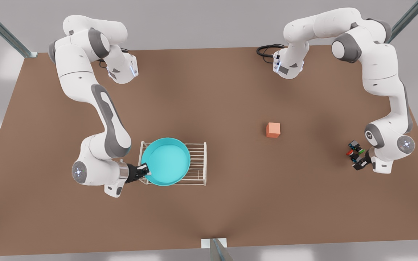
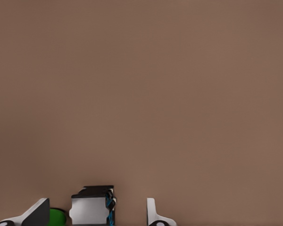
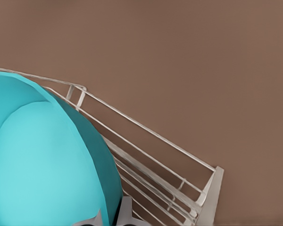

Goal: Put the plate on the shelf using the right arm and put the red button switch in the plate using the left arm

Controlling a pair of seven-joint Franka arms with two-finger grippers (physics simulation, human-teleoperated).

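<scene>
The turquoise plate [image 1: 167, 161] lies over the top of the white wire shelf [image 1: 196, 163], covering it toward the front view's left. My right gripper [image 1: 144, 169] is shut on the plate's rim at that side; its wrist view shows the plate [image 3: 42, 165], the shelf's bars [image 3: 179, 160] and the gripper [image 3: 111, 220]. At the front view's right, the red button switch [image 1: 350, 153] sits beside a green-capped switch [image 1: 361, 149]. My left gripper [image 1: 358, 162] is right at them. In its wrist view the gripper [image 2: 97, 202] is open around a dark switch block [image 2: 92, 209], with a green cap [image 2: 57, 216] beside it.
An orange-pink cube [image 1: 273, 129] stands on the brown table [image 1: 230, 217] between the shelf and the switches. A black cable [image 1: 267, 49] loops at the far edge near one arm's base.
</scene>
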